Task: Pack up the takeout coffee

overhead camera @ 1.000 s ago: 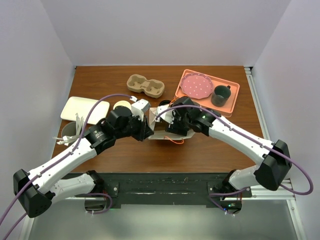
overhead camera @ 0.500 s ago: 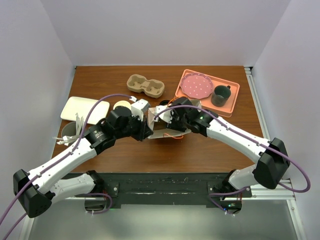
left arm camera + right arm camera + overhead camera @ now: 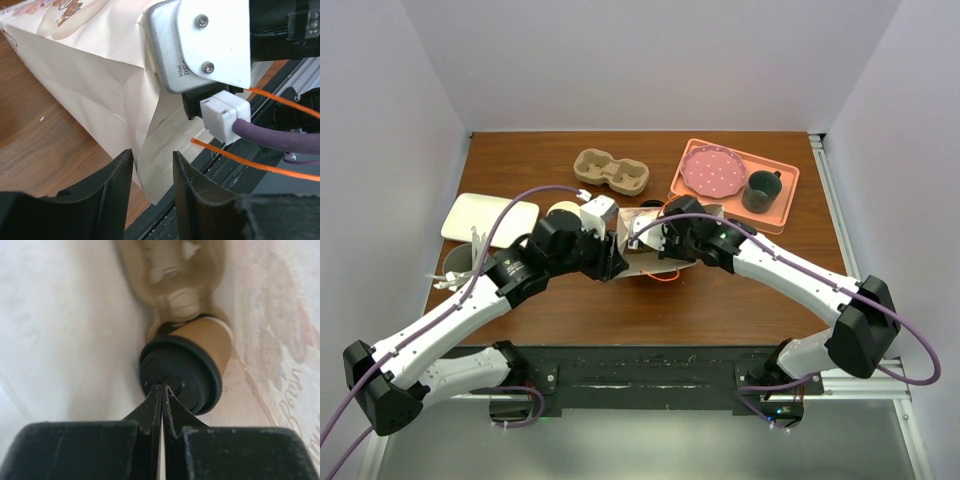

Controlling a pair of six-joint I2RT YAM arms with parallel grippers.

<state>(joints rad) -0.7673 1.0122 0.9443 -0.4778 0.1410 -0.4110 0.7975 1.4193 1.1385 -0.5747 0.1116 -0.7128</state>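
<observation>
Right wrist view looks into a pale paper bag [image 3: 60, 315], where the takeout coffee [image 3: 192, 365] sits between the bag's walls. Its black lid faces the camera and its tan side runs away behind it. The right pincer [image 3: 161, 387] is pressed together with nothing between its fingers, and its tips rest at the near edge of the lid. Something blurred lies beyond the cup, too unclear to name.

From the top external view the bag [image 3: 645, 250] stands upright on the wooden surface [image 3: 520, 160] between the two arms, with the right arm's end reaching into its mouth. Thin orange handles [image 3: 665, 277] trail from the bag's near side.

In the left wrist view the left pincer [image 3: 152, 155] is spread, and a creased corner of the bag [image 3: 100, 75] hangs down in the gap between its fingers.

Farther back on the surface stand a brown pulp carrier [image 3: 611, 172] and a pink tray [image 3: 785, 195], which bears a dotted pink plate [image 3: 712, 172] and a dark mug [image 3: 761, 191].
</observation>
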